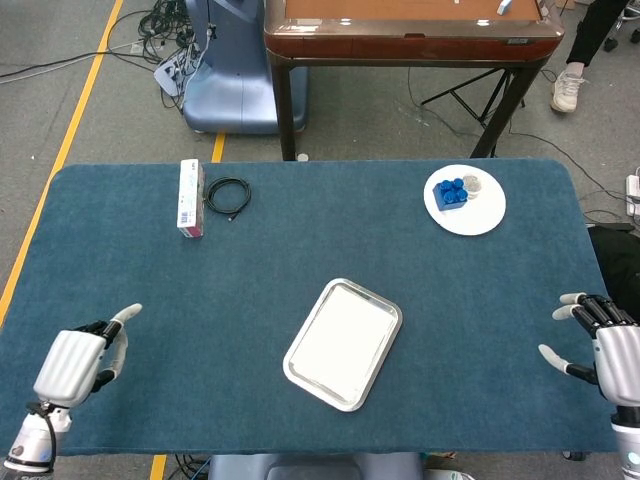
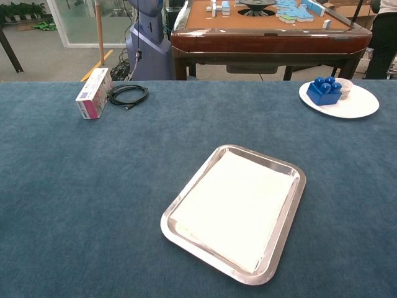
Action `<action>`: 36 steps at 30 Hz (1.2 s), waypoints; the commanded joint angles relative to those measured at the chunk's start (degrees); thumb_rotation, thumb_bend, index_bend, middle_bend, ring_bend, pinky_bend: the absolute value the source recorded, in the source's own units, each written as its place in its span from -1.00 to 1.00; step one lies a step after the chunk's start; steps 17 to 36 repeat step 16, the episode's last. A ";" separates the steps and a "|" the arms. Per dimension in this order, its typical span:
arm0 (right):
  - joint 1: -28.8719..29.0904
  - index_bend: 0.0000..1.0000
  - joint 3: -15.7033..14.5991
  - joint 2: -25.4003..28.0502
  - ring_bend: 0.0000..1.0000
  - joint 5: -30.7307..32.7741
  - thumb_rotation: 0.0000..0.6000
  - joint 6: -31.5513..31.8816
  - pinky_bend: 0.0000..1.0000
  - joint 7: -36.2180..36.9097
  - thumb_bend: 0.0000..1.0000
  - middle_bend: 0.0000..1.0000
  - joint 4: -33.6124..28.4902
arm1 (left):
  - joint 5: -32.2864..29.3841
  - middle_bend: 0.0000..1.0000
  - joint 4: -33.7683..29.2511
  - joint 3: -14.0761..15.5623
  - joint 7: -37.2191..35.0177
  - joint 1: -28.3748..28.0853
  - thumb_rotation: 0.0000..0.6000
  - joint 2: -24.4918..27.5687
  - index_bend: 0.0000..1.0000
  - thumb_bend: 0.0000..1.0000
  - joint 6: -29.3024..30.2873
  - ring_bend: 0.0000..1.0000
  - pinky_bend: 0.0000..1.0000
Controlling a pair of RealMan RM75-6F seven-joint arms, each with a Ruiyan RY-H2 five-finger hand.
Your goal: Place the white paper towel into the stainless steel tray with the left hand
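Note:
The white paper towel lies flat inside the stainless steel tray, which sits near the front middle of the blue table. My left hand hovers at the front left corner, far from the tray, holding nothing, with one finger stretched out. At the front right edge my right hand is empty, its fingers spread. The chest view shows neither hand.
A white plate with blue blocks stands at the back right. A pink and white box and a coiled black cable lie at the back left. A brown table stands beyond.

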 commanded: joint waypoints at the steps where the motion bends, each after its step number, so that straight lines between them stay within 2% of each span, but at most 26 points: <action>1: 0.43 -0.09 -0.47 -0.46 -0.45 -0.06 1.00 -1.04 -0.14 -1.57 -0.76 -0.29 0.10 | 1.55 0.02 3.05 -0.36 -5.25 3.15 1.00 0.46 -0.65 0.24 3.26 -0.09 0.05; 5: 0.94 -0.09 -0.80 -0.86 -0.45 0.30 1.00 -2.41 -0.14 -3.73 -0.76 -0.29 0.11 | 2.68 0.00 5.45 -1.38 -11.13 5.99 1.00 0.65 -0.69 0.23 6.74 -0.11 0.02; 8: 1.23 -0.09 -0.99 -1.22 -0.45 0.64 1.00 -3.22 -0.14 -4.91 -0.76 -0.29 0.26 | 3.42 0.00 5.44 -2.11 -11.62 7.33 1.00 1.90 -0.69 0.17 8.17 -0.11 0.01; 13: 1.73 -0.09 -0.83 -1.62 -0.45 1.63 1.00 -4.25 -0.14 -5.87 -0.73 -0.29 0.51 | 2.80 0.00 4.89 -2.67 -10.90 8.22 1.00 3.00 -0.67 0.14 6.16 -0.11 0.01; 16: 2.35 -0.09 -0.92 -1.84 -0.45 2.74 1.00 -6.04 -0.14 -6.43 -0.62 -0.29 0.87 | 2.12 0.00 4.48 -3.49 -10.13 8.64 1.00 3.09 -0.67 0.14 4.97 -0.12 0.01; 36: 2.35 -0.09 -0.92 -1.84 -0.45 2.74 1.00 -6.04 -0.14 -6.43 -0.62 -0.29 0.87 | 2.12 0.00 4.48 -3.49 -10.13 8.64 1.00 3.09 -0.67 0.14 4.97 -0.12 0.01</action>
